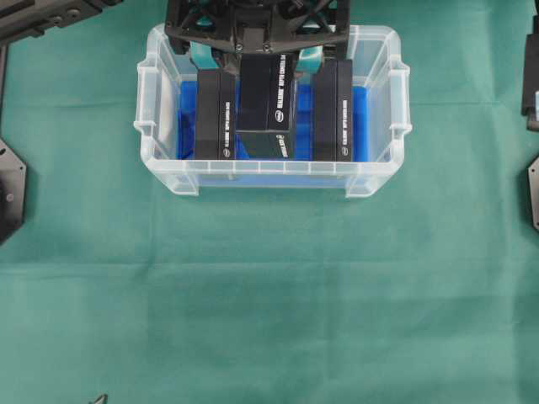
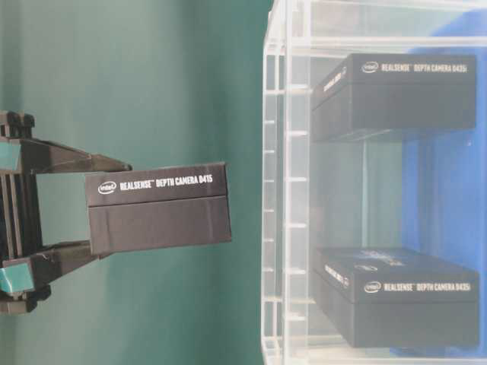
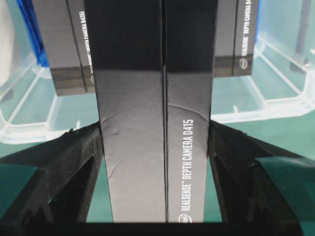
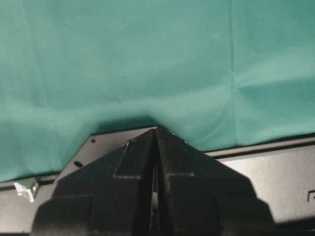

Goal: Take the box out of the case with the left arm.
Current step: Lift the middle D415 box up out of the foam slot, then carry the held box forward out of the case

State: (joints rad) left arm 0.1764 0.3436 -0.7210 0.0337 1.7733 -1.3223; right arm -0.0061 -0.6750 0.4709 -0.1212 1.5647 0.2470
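Item: box (image 1: 267, 103) — black carton lettered "RealSense Depth Camera D415", clamped between the two fingers of the left gripper (image 1: 257, 57), which grips it by its long sides with the teal pads (image 1: 202, 55) showing on either side. Location: raised above the case (image 1: 375, 181); the table-level view shows the carton clear of the ribbed rim, while the overhead view shows it hanging over the middle of the tub, above the blue lining (image 1: 360, 126). Remaining contents: two like cartons standing on edge, left carton (image 1: 217, 114) and right carton (image 1: 333, 109), one each side of the vacant middle slot, neither touching the held one as far as can be told. Right gripper (image 4: 155, 187): parked over the green cloth (image 1: 269, 295) beside its base plate, fingers pressed together, holding nothing. Step in hand, by judgement: the lift-out, with the carry-away not yet done. Next move calls for travel clear of the tub's outline — without the carton's lower end catching the wall — then a descent to the bare cloth and a release.
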